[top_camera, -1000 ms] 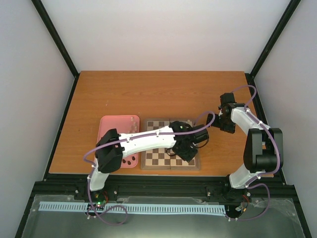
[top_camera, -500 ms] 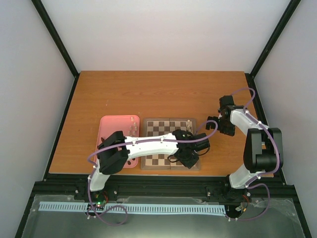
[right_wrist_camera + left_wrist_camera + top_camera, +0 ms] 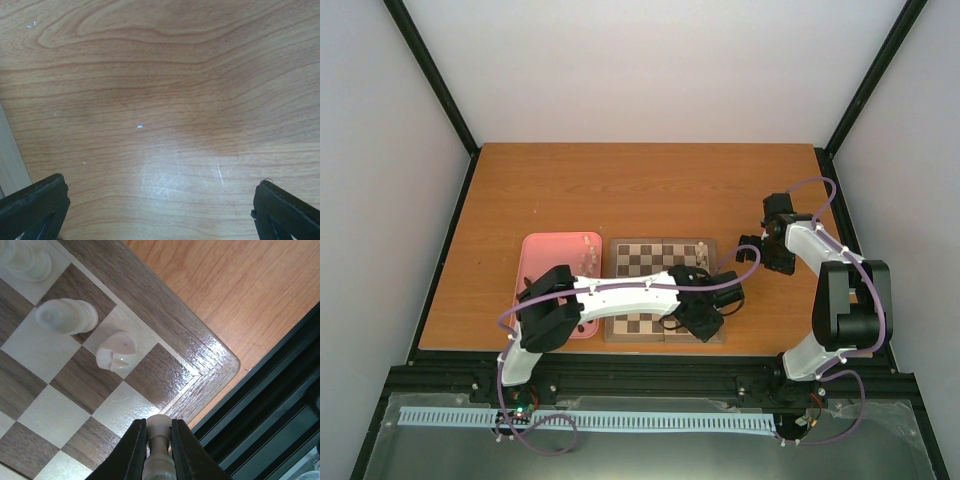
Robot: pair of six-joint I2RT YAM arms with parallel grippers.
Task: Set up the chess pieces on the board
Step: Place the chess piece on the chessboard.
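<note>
The bench [image 3: 620,190] carries the board [image 3: 650,262] near its front edge. The right tool [image 3: 752,250] hangs wide open and empty over bare bench, right of the board. The left tool [image 3: 159,426] is over the board's near right corner, clamped on a cream-white piece [image 3: 159,445] whose long axis runs along the fingers. The vacant dark corner square [image 3: 159,374] lies directly ahead, beside the standing pieces [image 3: 116,351].
</note>
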